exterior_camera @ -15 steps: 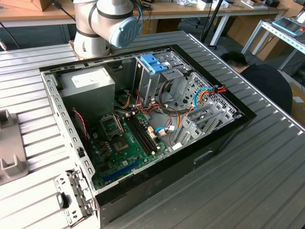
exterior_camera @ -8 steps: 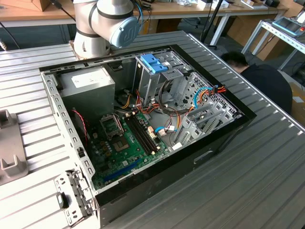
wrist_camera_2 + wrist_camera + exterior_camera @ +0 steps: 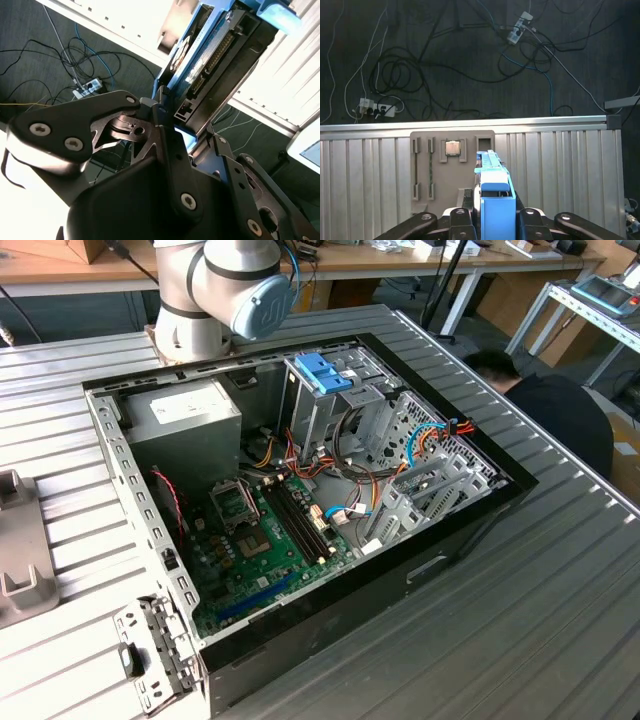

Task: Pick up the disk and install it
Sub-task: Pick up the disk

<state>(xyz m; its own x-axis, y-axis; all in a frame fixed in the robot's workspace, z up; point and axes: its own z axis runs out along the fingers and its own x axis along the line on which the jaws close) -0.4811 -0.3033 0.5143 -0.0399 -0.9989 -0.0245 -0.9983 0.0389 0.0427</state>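
While the ribbed metal table (image 3: 540, 640) carries the open computer case (image 3: 470, 530), the arm (image 3: 215, 290) rises behind the case in the exterior view. Inside the case, a metal drive cage (image 3: 335, 415) stands with a blue latch (image 3: 322, 372) on top of it, near the motherboard (image 3: 270, 530).

The disk (image 3: 496, 202) is not in the case. It is held in the air, and the gripper (image 3: 182, 122) is clenched on its light blue carrier from both sides.

I judge the step in hand is carrying the disk toward the cage. To do it well, the grasp should be firm and the disk should be turned straight to the cage opening before any pushing, so that the carrier does not catch on the metal edges or the loose wires.

The first wrist view shows what lies under the disk: a table edge with a grey tray (image 3: 422, 165) holding a small chip (image 3: 452, 148). The second wrist view shows instead the disk's side with its connector row (image 3: 218, 50).
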